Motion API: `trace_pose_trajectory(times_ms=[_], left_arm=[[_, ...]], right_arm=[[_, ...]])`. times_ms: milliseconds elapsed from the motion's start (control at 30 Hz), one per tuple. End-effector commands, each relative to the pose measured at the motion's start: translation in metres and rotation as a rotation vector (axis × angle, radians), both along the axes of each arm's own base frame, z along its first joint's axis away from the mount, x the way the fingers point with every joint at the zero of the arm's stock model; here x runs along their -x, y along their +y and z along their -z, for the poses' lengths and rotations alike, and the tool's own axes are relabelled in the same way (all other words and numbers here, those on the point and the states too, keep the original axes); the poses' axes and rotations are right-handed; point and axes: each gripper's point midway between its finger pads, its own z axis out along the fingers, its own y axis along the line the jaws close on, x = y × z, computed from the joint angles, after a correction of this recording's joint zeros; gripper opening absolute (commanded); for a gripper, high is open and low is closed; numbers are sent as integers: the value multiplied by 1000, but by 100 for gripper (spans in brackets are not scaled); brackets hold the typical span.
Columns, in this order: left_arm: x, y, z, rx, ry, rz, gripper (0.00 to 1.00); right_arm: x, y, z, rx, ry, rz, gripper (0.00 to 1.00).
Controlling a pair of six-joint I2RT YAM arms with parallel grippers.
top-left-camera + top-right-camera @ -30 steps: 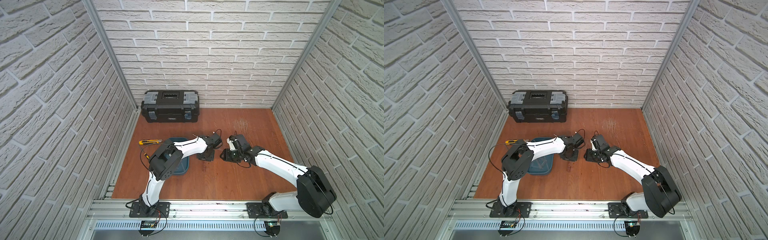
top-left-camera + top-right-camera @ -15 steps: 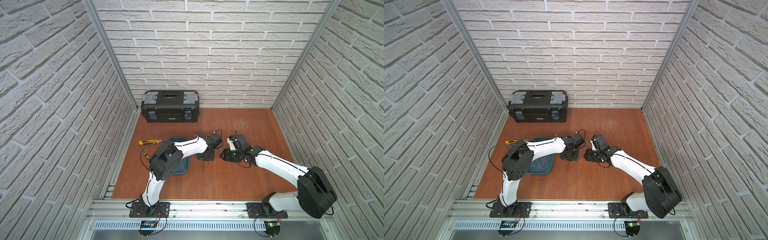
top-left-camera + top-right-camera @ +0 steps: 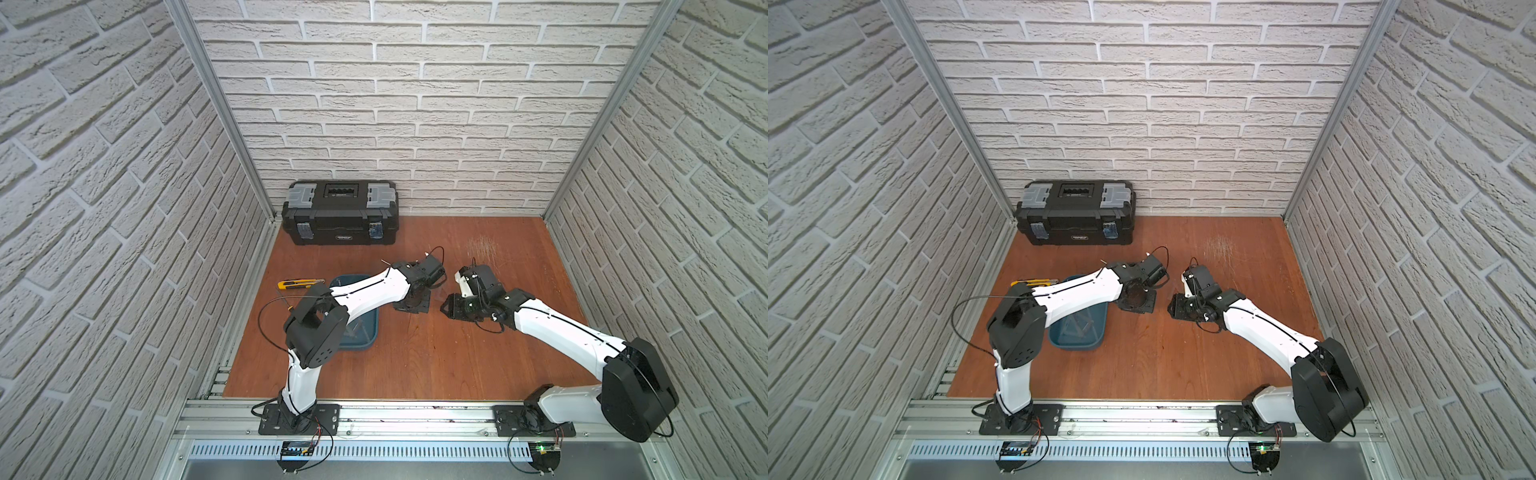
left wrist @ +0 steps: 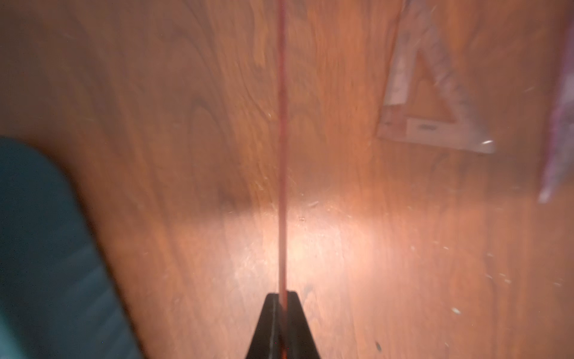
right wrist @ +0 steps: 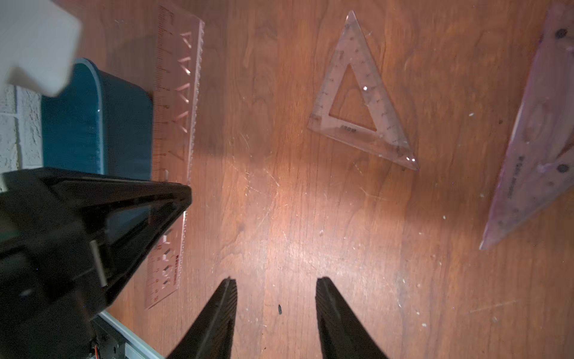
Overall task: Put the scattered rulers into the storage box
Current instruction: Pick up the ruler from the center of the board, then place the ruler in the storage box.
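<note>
Mid-desk (image 3: pixel 415 357) beside storage box (image 5: pixel 124 124): your left fingers (image 4: pixel 270 314) newly clamp straight ruler (image 5: pixel 177 102); right fingers (image 5: pixel 217 310) apart, empty. Box it next.

The reddish-brown wooden tabletop (image 5: pixel 279 217) shows visible grain, a satin sheen and fine scratches. The teal-blue plastic storage tub (image 5: pixel 127 130) is smooth and semi-gloss.

Beside the tub, the clear pink-tinted plastic straight ruler (image 5: pixel 178 102) is glossy, with printed graduations. Farther from the tub, the small clear plastic set square (image 5: pixel 357 135) is scuffed. The large purple-tinted plastic set square (image 5: pixel 534 161) looks cloudy.

Beyond the tub, the black plastic toolbox (image 3: pixel 340 220) is matt, with translucent grey lid panels (image 3: pixel 303 194).

The white brick-pattern wall panels (image 3: pixel 415 104) are rough and matt. The aluminium frame posts (image 3: pixel 224 112) are smooth bare metal.

The fingers (image 5: pixel 217 320) of the right gripper (image 5: pixel 275 281) are matt black and finely ribbed.
</note>
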Motion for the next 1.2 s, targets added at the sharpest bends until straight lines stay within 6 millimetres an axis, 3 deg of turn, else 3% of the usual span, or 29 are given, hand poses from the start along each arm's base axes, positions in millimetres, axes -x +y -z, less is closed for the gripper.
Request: trace_pose_trajectory(times_ms=[0,167,367,500,700,900,1167], left_arm=[[-4,24,-40,-1,-68,-21,0],[3,63,-62,-12,-96,-66,0],[15,114,-70,-20,-103,-139,0],[23,140,-65,-24,-83,-179,0],[31,161,-38,-42,-35,-221,0],[25,168,-12,-58,2,-238,0],[11,170,6,-79,28,-239,0]], right_arm=[[-8,10,-30,-36,-66,-33,46],[-14,38,-55,-62,-93,-109,46],[-22,80,-83,-89,-134,-191,46],[-24,112,-91,-113,-138,-247,46],[-23,151,-86,-136,-125,-301,46],[-18,162,-73,-142,-95,-310,45],[-11,148,-60,-104,-87,-296,45]])
